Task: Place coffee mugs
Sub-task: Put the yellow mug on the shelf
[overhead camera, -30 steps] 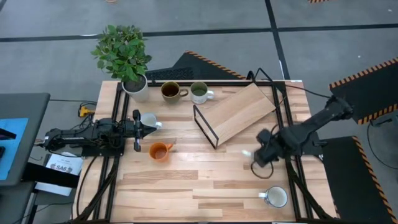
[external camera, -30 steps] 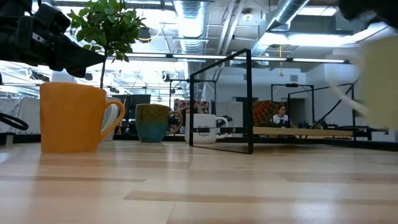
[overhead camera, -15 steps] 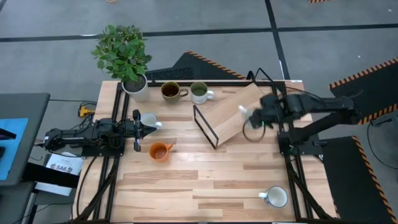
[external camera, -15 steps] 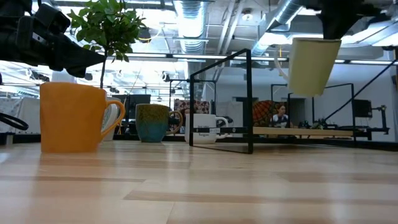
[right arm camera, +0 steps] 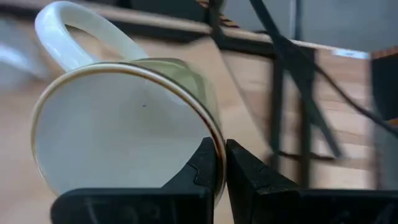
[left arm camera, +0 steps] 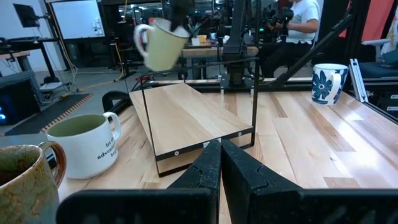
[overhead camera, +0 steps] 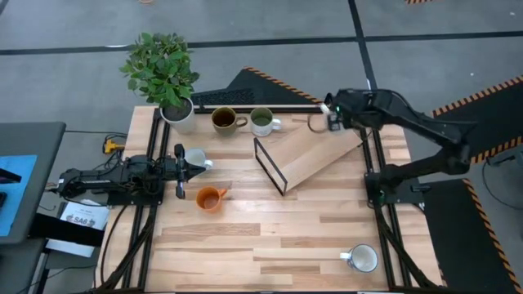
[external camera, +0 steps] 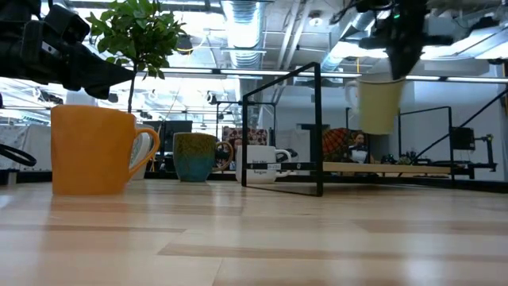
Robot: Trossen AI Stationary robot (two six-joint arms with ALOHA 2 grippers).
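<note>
My right gripper (overhead camera: 329,116) hangs over the table's far edge, shut on a cream mug (overhead camera: 317,124) that the low view shows in the air (external camera: 378,103). My left gripper (left arm camera: 219,163) waits shut at the table's left, beside a white mug (overhead camera: 196,157), holding nothing. An orange mug (overhead camera: 210,198) stands near it. A brown mug (overhead camera: 223,119) and a pale mug with green inside (overhead camera: 261,121) stand along the far edge. A blue-patterned mug (overhead camera: 362,259) stands at the near right. My right gripper pinches the cream mug's rim (right arm camera: 210,134), opposite its handle (right arm camera: 68,31), with one finger (right arm camera: 202,171) inside the mug and the other (right arm camera: 249,177) outside. The fingers come from above, pointing down. The mug hangs upright below them, lifted clear of the table.
A tilted wooden board in a black wire frame (overhead camera: 310,151) lies mid-table, just below the carried mug. A white pot with a green plant (overhead camera: 178,110) stands at the far left corner. Bare wood lies across the table's near half.
My right gripper has carried the cream mug from the table's right side toward the far edge and a little to the left, passing over the tilted board. The mug has stayed upright and clear of the table.
</note>
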